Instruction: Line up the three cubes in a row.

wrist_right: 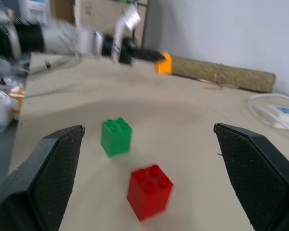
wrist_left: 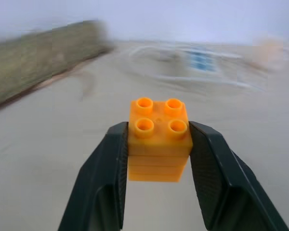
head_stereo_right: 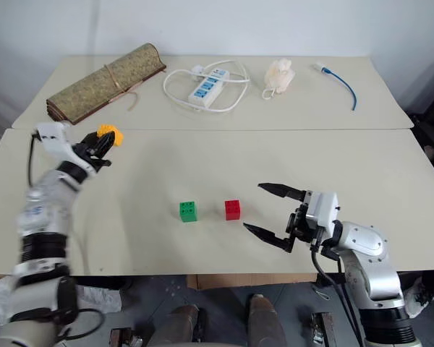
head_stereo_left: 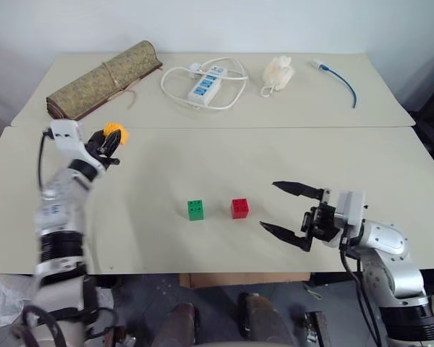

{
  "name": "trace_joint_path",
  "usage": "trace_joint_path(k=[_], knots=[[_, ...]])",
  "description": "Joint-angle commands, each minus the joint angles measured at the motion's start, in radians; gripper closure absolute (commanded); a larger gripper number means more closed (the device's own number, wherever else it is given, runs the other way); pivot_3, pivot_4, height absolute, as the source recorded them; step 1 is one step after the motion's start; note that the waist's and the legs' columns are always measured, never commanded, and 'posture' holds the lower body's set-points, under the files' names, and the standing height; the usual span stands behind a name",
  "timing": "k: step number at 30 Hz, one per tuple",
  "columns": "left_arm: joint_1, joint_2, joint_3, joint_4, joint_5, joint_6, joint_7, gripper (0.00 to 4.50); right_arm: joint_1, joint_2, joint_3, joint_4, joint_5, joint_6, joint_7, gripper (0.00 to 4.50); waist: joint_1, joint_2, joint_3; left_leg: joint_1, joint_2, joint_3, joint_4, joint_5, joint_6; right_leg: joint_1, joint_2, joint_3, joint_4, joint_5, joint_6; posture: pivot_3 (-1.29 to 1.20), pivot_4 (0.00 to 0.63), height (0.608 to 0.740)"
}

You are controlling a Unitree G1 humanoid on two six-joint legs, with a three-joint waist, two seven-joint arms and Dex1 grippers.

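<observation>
While the left gripper (wrist_left: 159, 144) clamps the orange-yellow cube (wrist_left: 159, 139) above the table, right gripper (head_stereo_left: 293, 211) spread wide, empty.

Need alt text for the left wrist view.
The left gripper is shut on an orange-yellow studded brick, held studs-up above a beige table. Blurred behind: a rolled mat and a white power strip.

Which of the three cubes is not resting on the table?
The orange-yellow cube: the left claw holds it above the table, while the green cube and red cube sit on it.
</observation>
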Motion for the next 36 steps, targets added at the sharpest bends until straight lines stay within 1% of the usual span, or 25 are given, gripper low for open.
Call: trace_joint_path(k=[1, 3, 5, 6, 8, 10, 14, 16, 18, 21, 25, 31, 33, 34, 36], knots=[[0.045, 0.091, -0.087, -0.011, 0.022, -0.120, -0.336, 3.04, 0.021, -0.026, -0.043, -0.020, 0.016, -0.035, 0.026, 0.00, 0.007, 0.003, -0.001, 0.001, 0.000, 0.000, 0.000, 0.000, 0.000, 0.001, 0.000, 0.000, -0.001, 0.000, 0.000, 0.00, 0.150, 0.740], [0.040, 0.107, -0.111, 0.044, 0.028, -0.176, -0.443, 3.04, 0.038, -0.052, -0.058, -0.018, 0.029, -0.031, 0.054, 0.00, 0.016, 0.004, 0.000, 0.001, -0.001, 0.000, 0.001, 0.000, 0.001, 0.001, -0.001, 0.000, -0.003, 0.000, 0.000, 0.00, 0.150, 0.740], [0.042, 0.095, -0.141, 0.076, 0.028, -0.278, -0.569, 3.04, 0.044, -0.069, -0.074, -0.005, 0.036, -0.028, 0.067, 0.00, 0.022, 0.004, 0.000, 0.000, -0.001, 0.000, 0.001, 0.000, 0.001, 0.001, -0.001, -0.001, -0.003, 0.000, 0.000, 0.00, 0.150, 0.740], [0.046, 0.087, -0.160, 0.081, 0.025, -0.295, -0.625, 3.04, 0.044, -0.076, -0.080, 0.003, 0.036, -0.029, 0.071, 0.00, 0.023, 0.004, 0.000, 0.000, -0.001, 0.000, 0.001, 0.000, 0.001, 0.001, -0.001, 0.000, -0.003, 0.000, 0.000, 0.00, 0.150, 0.740], [0.049, 0.063, -0.184, 0.087, 0.014, -0.333, -0.705, 3.04, 0.047, -0.083, -0.087, 0.013, 0.036, -0.028, 0.076, 0.00, 0.023, 0.004, 0.000, 0.000, -0.001, 0.000, 0.002, 0.000, 0.002, 0.001, -0.001, 0.000, -0.003, 0.000, 0.000, 0.00, 0.150, 0.740], [0.046, 0.041, -0.216, 0.110, 0.037, -0.381, -0.749, 3.04, 0.051, -0.087, -0.089, 0.020, 0.034, -0.028, 0.084, 0.00, 0.022, 0.004, 0.000, 0.000, -0.001, 0.000, 0.002, 0.000, 0.002, 0.001, -0.001, 0.000, -0.002, 0.000, 0.000, 0.00, 0.150, 0.740], [-0.001, -0.002, -0.251, 0.202, 0.084, -0.461, -0.760, 3.04, 0.069, -0.085, -0.089, 0.005, 0.031, -0.029, 0.082, 0.00, 0.021, 0.004, 0.000, 0.000, -0.001, 0.000, 0.002, 0.000, 0.002, 0.001, 0.000, 0.000, -0.001, 0.000, 0.000, 0.00, 0.150, 0.740], [-0.031, -0.014, -0.263, 0.255, 0.105, -0.496, -0.757, 3.04, 0.078, -0.085, -0.092, -0.004, 0.034, -0.024, 0.078, 0.00, 0.021, 0.004, 0.000, 0.000, -0.001, 0.000, 0.003, 0.000, 0.002, 0.000, 0.000, 0.000, -0.001, 0.000, 0.000, 0.00, 0.150, 0.740], [-0.062, -0.023, -0.280, 0.337, 0.147, -0.566, -0.748, 3.04, 0.087, -0.082, -0.089, -0.009, 0.032, -0.024, 0.074, 0.00, 0.020, 0.004, 0.000, 0.000, -0.001, 0.001, 0.003, 0.000, 0.002, 0.000, 0.001, 0.000, 0.000, 0.000, 0.000, 0.00, 0.150, 0.740], [-0.097, -0.035, -0.279, 0.411, 0.162, -0.600, -0.740, 3.04, 0.091, -0.077, -0.078, -0.015, 0.026, -0.028, 0.070, 0.00, 0.017, 0.004, 0.000, 0.000, -0.001, 0.001, 0.003, 0.000, 0.002, 0.000, 0.001, 0.000, 0.001, 0.000, 0.000, 0.00, 0.150, 0.740], [-0.127, -0.038, -0.270, 0.436, 0.145, -0.592, -0.756, 3.04, 0.083, -0.075, -0.074, -0.007, 0.024, -0.030, 0.068, 0.00, 0.013, 0.004, 0.000, 0.001, -0.001, 0.001, 0.003, 0.000, 0.003, 0.001, 0.001, 0.001, 0.001, 0.000, 0.001, 0.00, 0.150, 0.740], [-0.121, -0.007, -0.285, 0.413, 0.138, -0.542, -0.812, 3.04, 0.067, -0.076, -0.067, 0.020, 0.021, -0.036, 0.080, 0.00, 0.011, 0.004, 0.000, 0.000, -0.001, 0.001, 0.004, 0.000, 0.003, 0.001, 0.001, 0.001, 0.001, 0.000, 0.001, 0.00, 0.150, 0.740], [-0.116, 0.001, -0.289, 0.393, 0.132, -0.501, -0.816, 2.31, 0.055, -0.075, -0.063, 0.032, 0.019, -0.036, 0.085, 0.00, 0.008, 0.004, 0.000, 0.001, -0.001, 0.001, 0.004, 0.000, 0.003, 0.000, 0.001, 0.001, 0.001, 0.000, 0.001, 0.00, 0.150, 0.740], [-0.114, 0.003, -0.289, 0.385, 0.129, -0.490, -0.813, 2.07, 0.052, -0.075, -0.062, 0.037, 0.018, -0.037, 0.087, 0.00, 0.008, 0.004, 0.000, 0.001, -0.001, 0.001, 0.004, 0.000, 0.003, 0.000, 0.001, 0.001, 0.001, 0.000, 0.001, 0.00, 0.150, 0.740], [-0.107, 0.006, -0.292, 0.366, 0.119, -0.455, -0.811, 1.44, 0.045, -0.073, -0.059, 0.046, 0.017, -0.039, 0.093, 0.00, 0.009, 0.004, 0.000, 0.000, 0.000, 0.001, 0.003, 0.000, 0.003, 0.000, 0.001, 0.001, 0.002, 0.000, 0.001, 0.00, 0.150, 0.740]])
